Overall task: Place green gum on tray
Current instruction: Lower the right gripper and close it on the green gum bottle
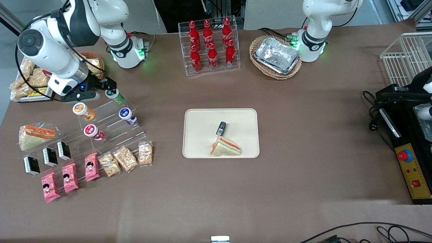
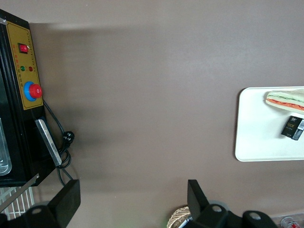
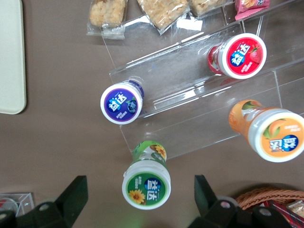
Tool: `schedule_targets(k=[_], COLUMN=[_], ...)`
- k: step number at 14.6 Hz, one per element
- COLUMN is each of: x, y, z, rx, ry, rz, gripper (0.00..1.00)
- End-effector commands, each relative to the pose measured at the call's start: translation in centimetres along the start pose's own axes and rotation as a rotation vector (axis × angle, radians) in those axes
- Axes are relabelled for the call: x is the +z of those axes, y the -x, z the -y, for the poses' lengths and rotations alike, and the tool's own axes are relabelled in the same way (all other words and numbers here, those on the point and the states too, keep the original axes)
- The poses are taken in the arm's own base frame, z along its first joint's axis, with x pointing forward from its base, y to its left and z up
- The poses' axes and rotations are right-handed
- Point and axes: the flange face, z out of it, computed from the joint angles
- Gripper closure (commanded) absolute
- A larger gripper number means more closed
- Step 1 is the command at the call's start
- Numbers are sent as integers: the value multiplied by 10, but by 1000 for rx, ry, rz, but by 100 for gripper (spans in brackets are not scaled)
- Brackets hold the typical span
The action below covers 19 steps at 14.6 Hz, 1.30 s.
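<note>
Above the clear rack's top step, the gripper [image 3: 141, 190] hangs with jaws wide well above the green gum [image 3: 147, 176], untouched, well apart from the tray [image 1: 221, 133] at mid-desk.

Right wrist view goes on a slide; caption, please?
Open end effector hangs above the green gum on the clear stepped rack.

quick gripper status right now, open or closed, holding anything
Right gripper: open, holding nothing, fingers still above the green gum at the top step of the clear stand, not yet closed on it.
</note>
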Motion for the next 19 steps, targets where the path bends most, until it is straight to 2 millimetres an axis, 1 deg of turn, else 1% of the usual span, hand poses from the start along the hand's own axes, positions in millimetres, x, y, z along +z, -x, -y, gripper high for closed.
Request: schedule_targets(k=[1, 3, 5, 6, 8, 11, 12, 13, 15, 18, 19], x=[22, 35, 51, 55, 64, 82, 82, 81, 82, 82, 81], y=[9, 8, 4, 2, 5, 12, 13, 13, 15, 19, 20], z=[1, 1, 3, 2, 2, 7, 7, 8, 8, 8, 8], rx=[13, 8, 4, 4, 4, -10, -10, -10, -10, -10, -11], ry=[-6, -1, 0, 0, 1, 4, 4, 4, 4, 4, 4], rz=[-26, -2, 35, 42, 46, 48, 51, 51, 65, 93, 99], gripper=[0, 0, 0, 0, 0, 0, 2, 11, 25, 25, 30])
